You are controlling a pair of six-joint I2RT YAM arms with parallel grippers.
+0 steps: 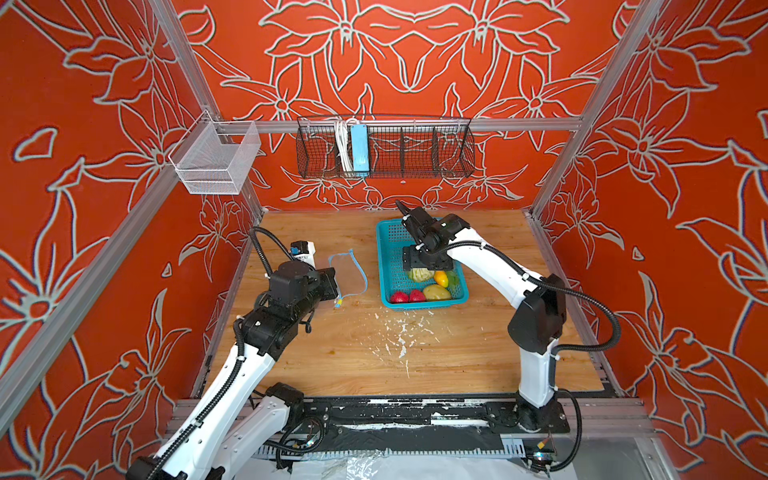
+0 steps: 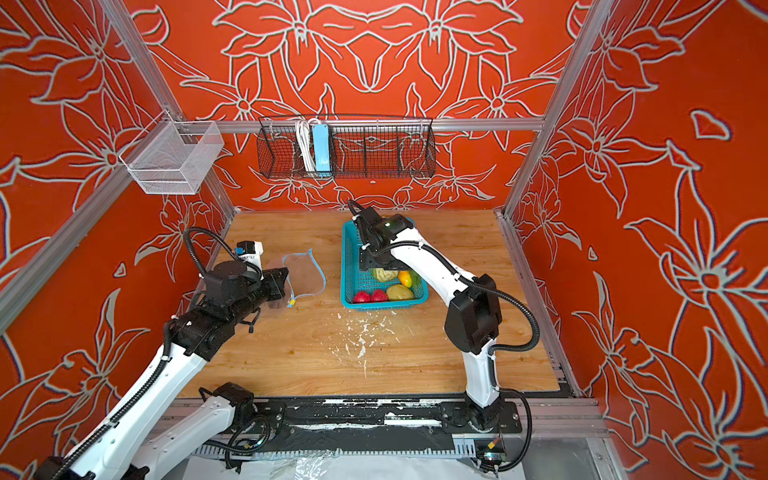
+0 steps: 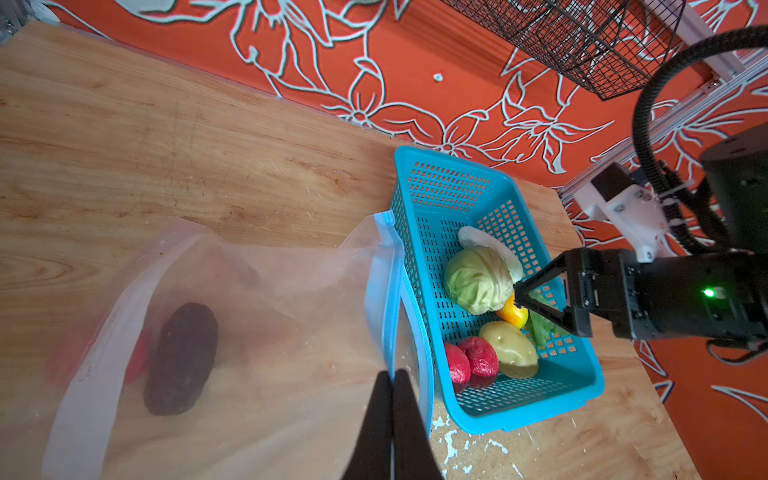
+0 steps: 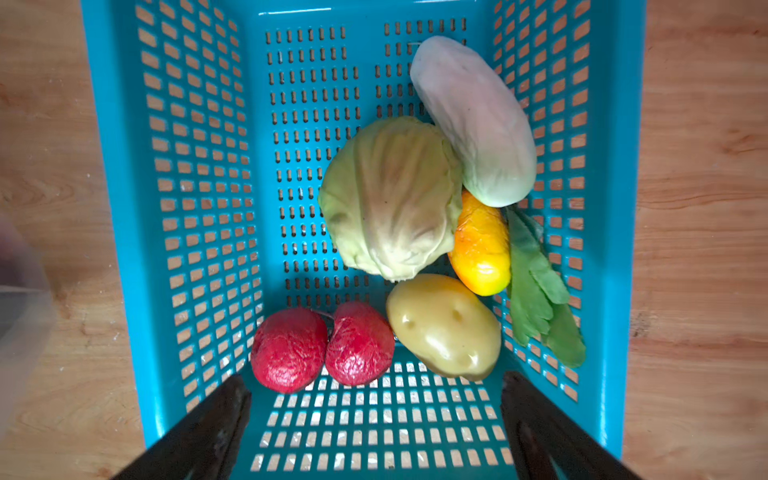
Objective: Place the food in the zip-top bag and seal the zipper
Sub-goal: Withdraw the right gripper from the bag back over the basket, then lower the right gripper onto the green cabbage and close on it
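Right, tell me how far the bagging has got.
Done: an avocado and something red lie inside the bag. In hand: the left hand pinches the bag at its blue zipper; the open right hand hovers over the basket. Left: cabbage, white radish, mango, potato and two red pieces, then closing the zipper.

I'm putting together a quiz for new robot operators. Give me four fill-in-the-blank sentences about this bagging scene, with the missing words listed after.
1. The dark avocado lies ____ the zip-top bag.
2. The left gripper is ____ on the bag's blue zipper.
3. The right gripper hangs over the teal basket with its jaws ____.
4. Beside the potato in the basket lie ____ red pieces.
Missing words: inside; shut; open; two.
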